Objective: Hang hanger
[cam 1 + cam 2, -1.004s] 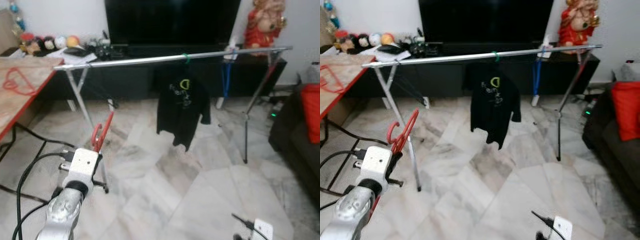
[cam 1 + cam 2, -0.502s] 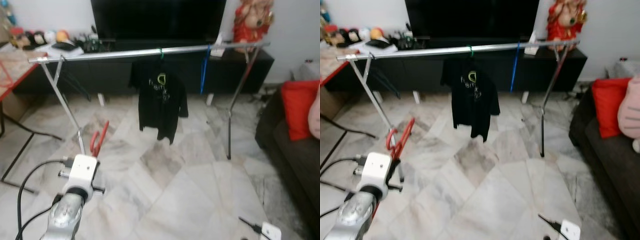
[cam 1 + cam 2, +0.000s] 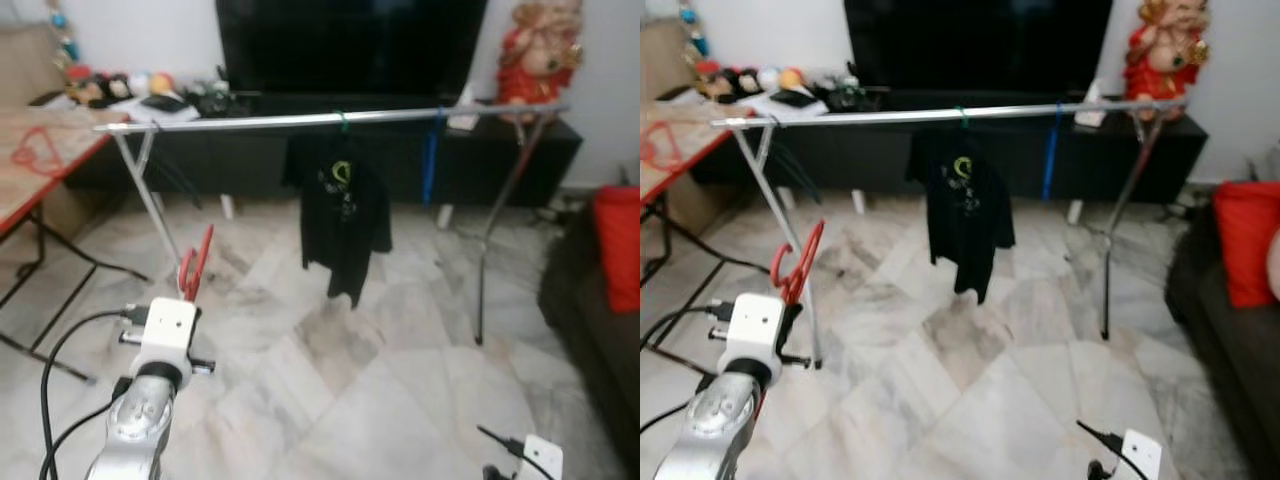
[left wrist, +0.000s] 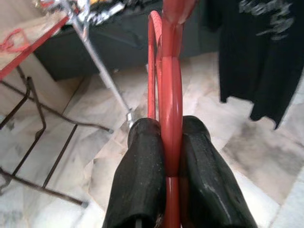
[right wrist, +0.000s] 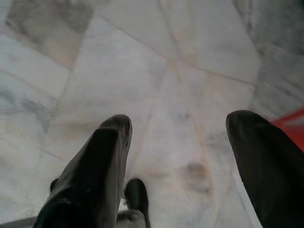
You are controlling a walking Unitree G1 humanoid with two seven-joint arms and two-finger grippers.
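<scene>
While the robot faces the drying rack, the parts of the scene read as follows.

Left end effector [image 4: 171, 156]: raised at the lower left of the head views, its two black fingers [image 4: 142, 180] pressed together on the red hanger, one on each side of the bar.
Red hanger [image 3: 195, 265]: held upright and edge-on above the left wrist housing, hook uppermost, in front of the rack's left leg and below the rail, not touching it.
Right end effector [image 5: 178, 142]: low at the lower right, pointed down at the marble floor [image 3: 400, 350], fingers spread wide apart with nothing between them.
Rack rail [image 3: 330, 119]: a silver bar running across the room on splayed metal legs.
Black T-shirt [image 3: 345, 215]: hangs from the rail near its middle on a green hook; a yellow-green emblem and a line of print on the chest, too blurred to read.
Blue hanger [image 3: 430, 165]: hangs from the rail to the right of the shirt.
Television [image 3: 350, 45]: dark screen behind the rack, no visible brand.
Counter [image 3: 40, 165]: wood top with red edge at far left, carrying a second red hanger [image 3: 35, 148].
Red figurine [image 3: 540, 50]: stands at upper right.
Red cushion [image 3: 620, 235]: lies on a dark sofa at right.
</scene>
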